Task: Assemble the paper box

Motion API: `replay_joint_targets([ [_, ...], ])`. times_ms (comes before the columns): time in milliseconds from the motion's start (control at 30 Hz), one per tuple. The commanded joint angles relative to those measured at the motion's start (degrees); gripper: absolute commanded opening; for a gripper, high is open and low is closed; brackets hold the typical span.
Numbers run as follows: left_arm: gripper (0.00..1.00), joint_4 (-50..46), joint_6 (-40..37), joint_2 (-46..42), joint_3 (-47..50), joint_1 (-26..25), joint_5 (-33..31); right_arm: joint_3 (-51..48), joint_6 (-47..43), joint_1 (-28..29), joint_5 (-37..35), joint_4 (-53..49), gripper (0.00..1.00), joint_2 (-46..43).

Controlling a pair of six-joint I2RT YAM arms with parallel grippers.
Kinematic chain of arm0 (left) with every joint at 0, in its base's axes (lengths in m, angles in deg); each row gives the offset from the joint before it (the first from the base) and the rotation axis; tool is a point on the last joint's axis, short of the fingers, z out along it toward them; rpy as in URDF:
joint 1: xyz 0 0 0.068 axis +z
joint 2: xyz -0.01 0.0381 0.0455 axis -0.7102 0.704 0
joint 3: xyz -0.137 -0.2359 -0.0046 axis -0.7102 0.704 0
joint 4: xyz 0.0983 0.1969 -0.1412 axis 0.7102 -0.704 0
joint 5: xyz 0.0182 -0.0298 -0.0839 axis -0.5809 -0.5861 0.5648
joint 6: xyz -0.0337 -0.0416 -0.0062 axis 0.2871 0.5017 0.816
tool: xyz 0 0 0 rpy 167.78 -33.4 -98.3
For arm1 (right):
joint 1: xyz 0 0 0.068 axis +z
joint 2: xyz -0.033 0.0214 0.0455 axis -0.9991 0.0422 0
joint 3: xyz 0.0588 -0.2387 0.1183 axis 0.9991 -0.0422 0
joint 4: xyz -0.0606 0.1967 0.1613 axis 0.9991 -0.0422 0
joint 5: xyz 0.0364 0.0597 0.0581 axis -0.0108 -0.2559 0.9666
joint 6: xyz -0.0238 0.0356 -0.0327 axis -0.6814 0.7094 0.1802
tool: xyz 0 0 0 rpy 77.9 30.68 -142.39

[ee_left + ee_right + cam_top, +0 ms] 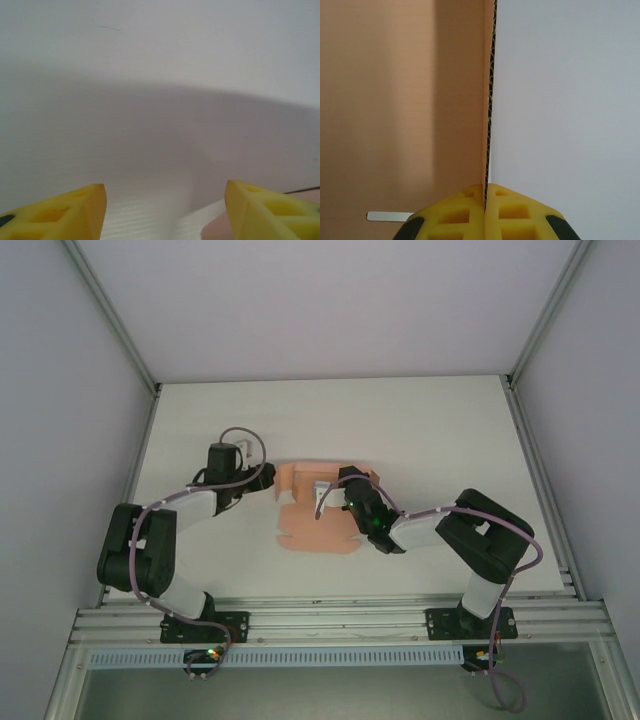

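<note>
White bench (430,430) between pale walls (60,440) carries the paper box (312,530) near its middle — a salmon-pink sheet, partly folded up. Right claw (485,192) is clamped on a raised card edge, closed tight around it. Left claw (165,210) stands wide — low over the bench, just beside the sheet's left side.

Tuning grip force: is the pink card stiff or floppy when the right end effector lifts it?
Probably stiff: the paper box shows a straight corrugated edge in the right end effector. Likely light: one thin sheet. It may hinge at flaps, since most lies flat on the table.
</note>
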State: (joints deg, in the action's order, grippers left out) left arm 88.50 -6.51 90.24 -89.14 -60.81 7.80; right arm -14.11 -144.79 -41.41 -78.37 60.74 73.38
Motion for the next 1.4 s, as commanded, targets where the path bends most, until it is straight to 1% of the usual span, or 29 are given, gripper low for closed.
replay_joint_targets([
  [0,0.61,8.46,-5.43,0.42,1.73,-2.88,6.20,-0.61,-1.47,0.35,-2.16,2.28,0.00,-0.60],
  [100,0.60,9.97,-8.61,0.10,3.50,-6.32,5.45,-1.05,-2.34,0.33,-2.27,2.25,0.00,-0.78],
  [167,0.57,11.29,-9.52,-0.33,5.15,-7.96,3.61,-1.28,-2.88,0.47,-2.52,2.30,0.00,-1.12],
  [200,0.56,12.99,-9.69,-0.61,6.36,-8.05,3.20,-1.48,-2.93,0.48,-2.56,2.04,0.00,-1.34],
  [233,0.56,14.42,-9.71,-1.00,7.43,-9.47,3.03,-1.75,-2.91,0.48,-2.47,2.21,0.00,-1.43],
  [367,0.57,20.53,-10.90,-2.35,11.30,-10.02,3.65,-2.11,-3.68,0.44,-3.29,2.21,0.00,-1.27],
  [533,0.58,21.89,-14.38,-2.00,11.31,-11.63,4.61,-2.05,-4.31,0.66,-3.48,3.56,0.00,-0.74],
  [667,0.55,23.62,-16.32,-0.93,10.98,-11.96,3.25,-2.63,-6.03,1.13,-3.31,6.51,0.00,0.24],
  [767,0.58,24.08,-17.06,-0.31,10.37,-12.35,4.75,-2.90,-7.04,1.40,-3.97,8.80,0.00,1.54],
  [933,0.59,28.92,-17.80,1.22,11.75,-13.40,0.49,-3.20,-7.74,2.06,-5.15,9.81,0.00,1.63],
  [1000,0.55,30.62,-17.89,2.44,11.49,-13.60,-0.42,-3.82,-5.99,2.27,-4.94,9.18,0.00,1.18],
  [1100,0.53,35.19,-17.90,4.37,11.86,-14.21,-2.48,-4.98,-3.86,2.93,-4.48,7.70,0.00,1.29],
  [1200,0.52,38.47,-18.49,5.98,11.91,-15.06,-4.96,-5.97,-3.60,3.70,-5.01,8.51,0.00,2.51],
  [1233,0.49,38.67,-18.66,6.38,11.70,-15.47,-6.40,-6.15,-3.63,3.88,-5.28,8.96,0.00,2.88],
  [1300,0.48,39.17,-19.58,7.09,11.30,-16.52,-7.48,-6.34,-3.73,4.26,-5.70,9.22,0.00,3.30],
  [1367,0.41,39.18,-20.37,7.79,10.82,-17.48,-10.03,-6.36,-3.53,4.42,-5.97,9.47,0.00,3.29],
])
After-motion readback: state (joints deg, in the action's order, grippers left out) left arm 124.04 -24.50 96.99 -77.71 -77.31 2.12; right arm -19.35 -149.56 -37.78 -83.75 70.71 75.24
